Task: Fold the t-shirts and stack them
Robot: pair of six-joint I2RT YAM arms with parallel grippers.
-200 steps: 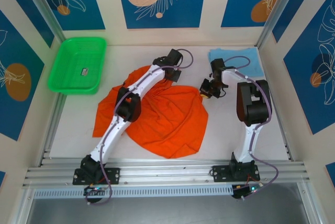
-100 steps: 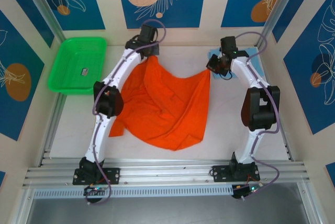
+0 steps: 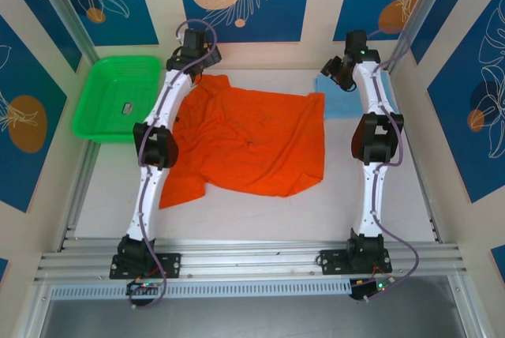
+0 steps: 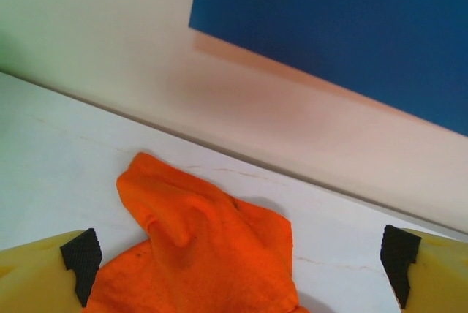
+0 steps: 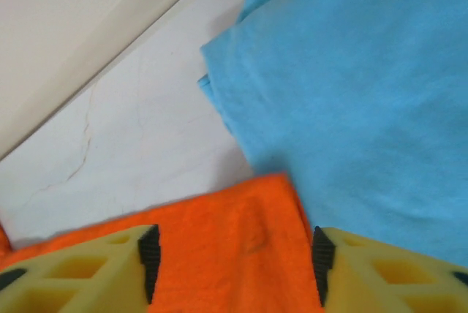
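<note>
Basket (image 3: 110,134) far-left; blue shirt (image 3: 335,103) touching orange shirt (image 3: 252,144)

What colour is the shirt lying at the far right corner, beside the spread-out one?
It is a plain light blue t-shirt; the right wrist view shows it best.

The bright orange cloth t-shirt (image 3: 252,144) lies spread over the middle of the white table (image 3: 260,215). Behind and right of it lies the light sky-blue cloth t-shirt (image 3: 335,103), touching its far right corner. The bright green plastic basket (image 3: 110,134) sits at the far left, near the orange shirt.
</note>
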